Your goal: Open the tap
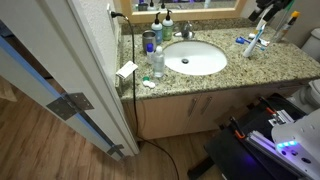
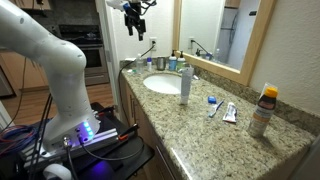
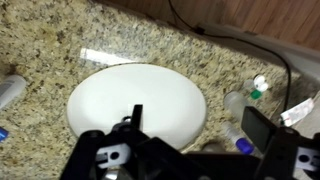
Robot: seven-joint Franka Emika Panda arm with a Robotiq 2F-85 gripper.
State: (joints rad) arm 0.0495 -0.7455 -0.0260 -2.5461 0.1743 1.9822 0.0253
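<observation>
In an exterior view I look down from high in front of the granite counter (image 1: 235, 72) onto the white basin (image 1: 195, 57). In an exterior view set lower, I look along the counter (image 2: 200, 125) from its end, mirror (image 2: 215, 35) alongside. My wrist view faces straight down over the basin (image 3: 135, 95), nearest of all. All three share the basin

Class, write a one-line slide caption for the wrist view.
Wrist view: open claw hovers above the white basin set in a speckled granite counter.
</observation>
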